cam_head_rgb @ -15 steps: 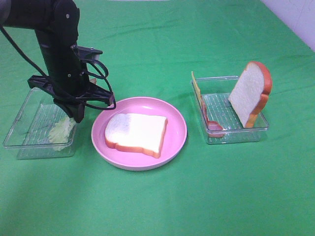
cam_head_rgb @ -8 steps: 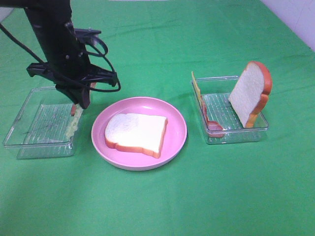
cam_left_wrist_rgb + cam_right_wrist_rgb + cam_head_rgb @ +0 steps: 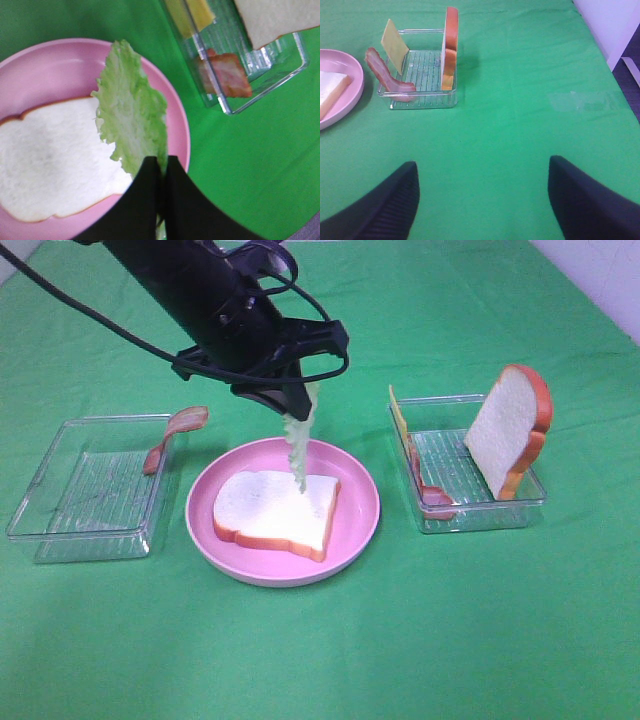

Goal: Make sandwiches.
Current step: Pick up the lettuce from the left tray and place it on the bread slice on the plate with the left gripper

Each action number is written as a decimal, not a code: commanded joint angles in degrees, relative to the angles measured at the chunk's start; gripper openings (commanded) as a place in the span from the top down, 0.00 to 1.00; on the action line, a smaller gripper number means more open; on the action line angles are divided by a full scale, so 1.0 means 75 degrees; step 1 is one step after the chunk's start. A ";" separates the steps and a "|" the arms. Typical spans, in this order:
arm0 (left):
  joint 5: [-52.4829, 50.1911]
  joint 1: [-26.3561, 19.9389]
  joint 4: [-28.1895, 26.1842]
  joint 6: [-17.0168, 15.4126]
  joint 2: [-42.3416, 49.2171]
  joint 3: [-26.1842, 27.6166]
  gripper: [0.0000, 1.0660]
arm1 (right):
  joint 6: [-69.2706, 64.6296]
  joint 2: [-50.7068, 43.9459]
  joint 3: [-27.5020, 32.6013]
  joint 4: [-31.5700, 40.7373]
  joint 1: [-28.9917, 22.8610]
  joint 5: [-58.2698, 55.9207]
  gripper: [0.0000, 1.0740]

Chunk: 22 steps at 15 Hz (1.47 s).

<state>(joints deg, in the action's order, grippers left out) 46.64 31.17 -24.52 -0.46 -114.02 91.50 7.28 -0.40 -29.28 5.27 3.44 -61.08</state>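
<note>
Pale green and limp: pinching the lettuce [image 3: 297,445] by its top edge in the left gripper [image 3: 292,410], dangling it over the bread slice [image 3: 275,512] on the pink plate [image 3: 365,502] (right gripper [image 3: 482,162] spread, empty), likely light, slippery.

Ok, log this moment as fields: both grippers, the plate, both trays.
left gripper: shut on lettuce, which hangs over the plate
right gripper: open, holding nothing
plate: one bread slice, lying flat
left tray: bacon strip leaning on its rim
right tray: upright bread, cheese, bacon
</note>
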 commanded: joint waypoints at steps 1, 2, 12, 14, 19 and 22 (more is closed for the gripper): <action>-0.0634 0.0413 -0.0145 0.0099 0.0008 0.0008 1.00 | 0.0076 -0.0099 0.0031 -0.0008 0.0031 0.0053 0.36; -0.0756 0.0535 -0.0138 0.0099 0.0000 0.0008 1.00 | 0.0076 -0.0099 0.0031 -0.0008 0.0031 0.0053 0.36; -0.0015 0.0519 0.1604 -0.0710 -0.0726 0.0008 1.00 | 0.0076 -0.0099 0.0031 -0.0008 0.0031 0.0053 0.36; 0.0168 0.0519 0.2246 -0.1276 -0.0726 0.0008 1.00 | 0.0076 -0.0099 0.0031 -0.0008 0.0031 0.0053 0.36; 0.0657 0.0519 0.2628 -0.1513 -0.0764 0.0008 0.97 | 0.0076 -0.0099 0.0031 -0.0008 0.0031 0.0053 0.36; 0.0619 0.0519 0.2888 -0.1742 -0.0764 0.0008 0.77 | 0.0076 -0.0099 0.0031 -0.0008 0.0031 0.0053 0.36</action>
<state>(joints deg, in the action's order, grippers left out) 50.99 34.95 -3.21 -12.78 -119.52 91.50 7.28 -0.40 -29.28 5.27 3.44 -61.08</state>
